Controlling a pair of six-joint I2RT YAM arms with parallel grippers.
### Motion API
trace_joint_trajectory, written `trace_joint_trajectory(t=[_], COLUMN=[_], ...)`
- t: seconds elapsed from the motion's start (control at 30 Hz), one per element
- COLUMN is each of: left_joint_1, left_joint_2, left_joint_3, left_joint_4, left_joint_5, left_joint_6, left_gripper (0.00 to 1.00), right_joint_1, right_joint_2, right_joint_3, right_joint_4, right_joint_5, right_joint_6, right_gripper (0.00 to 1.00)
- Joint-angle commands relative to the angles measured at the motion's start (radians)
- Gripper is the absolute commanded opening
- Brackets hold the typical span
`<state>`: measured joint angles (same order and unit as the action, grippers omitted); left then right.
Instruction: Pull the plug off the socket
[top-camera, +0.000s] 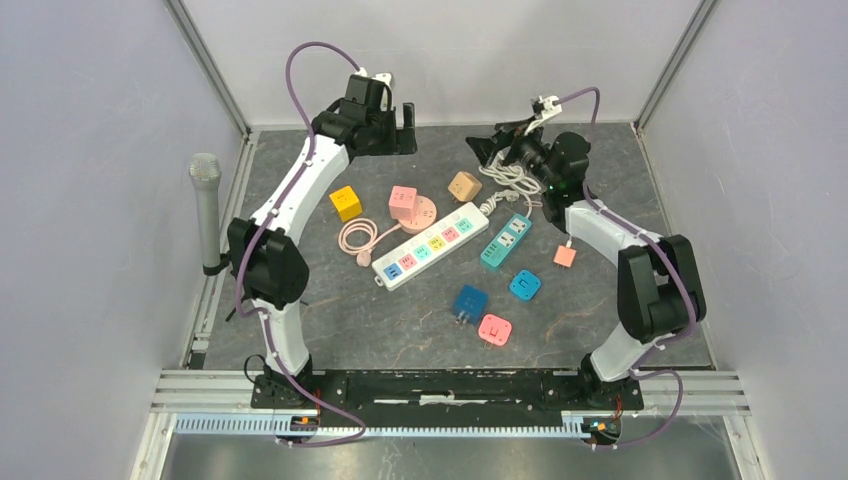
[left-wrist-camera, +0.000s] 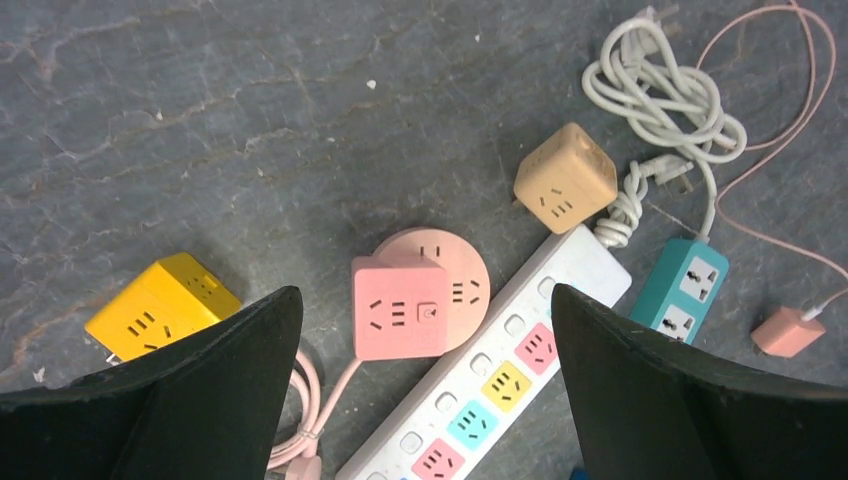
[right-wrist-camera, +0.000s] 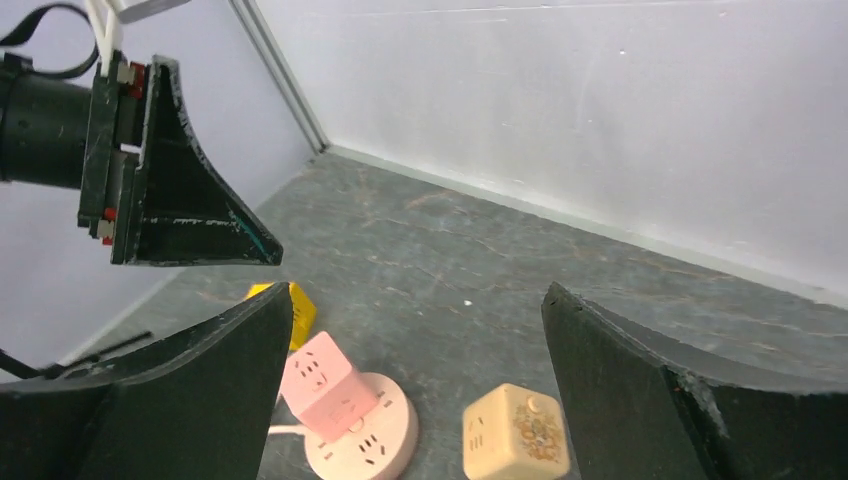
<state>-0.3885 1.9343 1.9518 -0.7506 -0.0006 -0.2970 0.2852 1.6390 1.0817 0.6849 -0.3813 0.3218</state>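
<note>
A pink cube plug (top-camera: 403, 199) is plugged into a round pink socket (top-camera: 422, 214) at the middle back of the table. A coiled pink cord (top-camera: 357, 238) runs from the socket. In the left wrist view the cube (left-wrist-camera: 398, 307) lies between and below my open fingers, on the socket (left-wrist-camera: 468, 272). In the right wrist view the cube (right-wrist-camera: 325, 385) and the socket (right-wrist-camera: 380, 440) lie low left. My left gripper (top-camera: 402, 128) hangs open above the back of the table. My right gripper (top-camera: 488, 150) is open and empty, raised behind the beige cube.
A yellow cube (top-camera: 345, 203), a beige cube (top-camera: 464, 186), a white power strip (top-camera: 432, 245), a teal strip (top-camera: 506, 240), a white cable bundle (top-camera: 510, 178) and several small adapters (top-camera: 495, 328) lie around. A microphone (top-camera: 206, 210) stands at the left wall.
</note>
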Motion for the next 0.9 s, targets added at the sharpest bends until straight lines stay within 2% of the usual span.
trace_joint_trajectory(t=[0.0, 0.03, 0.1, 0.27, 0.33, 0.47, 0.53, 0.73, 0.87], left_joint_1=[0.024, 0.026, 0.021, 0.017, 0.011, -0.008, -0.013, -0.015, -0.020], left_joint_2=[-0.014, -0.003, -0.006, 0.012, 0.029, 0.041, 0.052, 0.099, 0.120], left_joint_3=[0.079, 0.099, 0.080, 0.018, -0.001, -0.070, -0.096, -0.151, -0.178], left_joint_4=[0.004, -0.013, -0.007, -0.042, -0.069, -0.070, -0.070, -0.070, -0.058], left_joint_5=[0.068, 0.135, 0.125, 0.108, 0.102, 0.081, 0.076, 0.053, 0.047], left_joint_6=[0.054, 0.072, 0.075, 0.051, 0.042, 0.032, 0.017, -0.032, -0.048], left_gripper=[1.00, 1.00, 1.00, 1.00, 1.00, 1.00, 0.96, 0.88, 0.82], right_joint_1=[-0.029, -0.026, -0.017, 0.006, 0.035, 0.117, 0.158, 0.229, 0.245], right_joint_2=[0.082, 0.106, 0.136, 0.119, 0.132, 0.190, 0.218, 0.293, 0.359], right_joint_3=[0.072, 0.134, 0.193, 0.109, 0.143, 0.194, 0.211, 0.204, 0.248], right_joint_4=[0.119, -0.011, -0.161, -0.149, -0.261, -0.370, -0.447, -0.535, -0.616], right_joint_5=[-0.188, -0.196, -0.194, -0.146, -0.099, -0.070, 0.029, 0.140, 0.167], right_joint_6=[0.247, 0.228, 0.172, 0.165, 0.121, 0.067, 0.064, 0.133, 0.132], right_gripper=[0.98, 0.98, 0.98, 0.98, 0.98, 0.77, 0.71, 0.55, 0.52])
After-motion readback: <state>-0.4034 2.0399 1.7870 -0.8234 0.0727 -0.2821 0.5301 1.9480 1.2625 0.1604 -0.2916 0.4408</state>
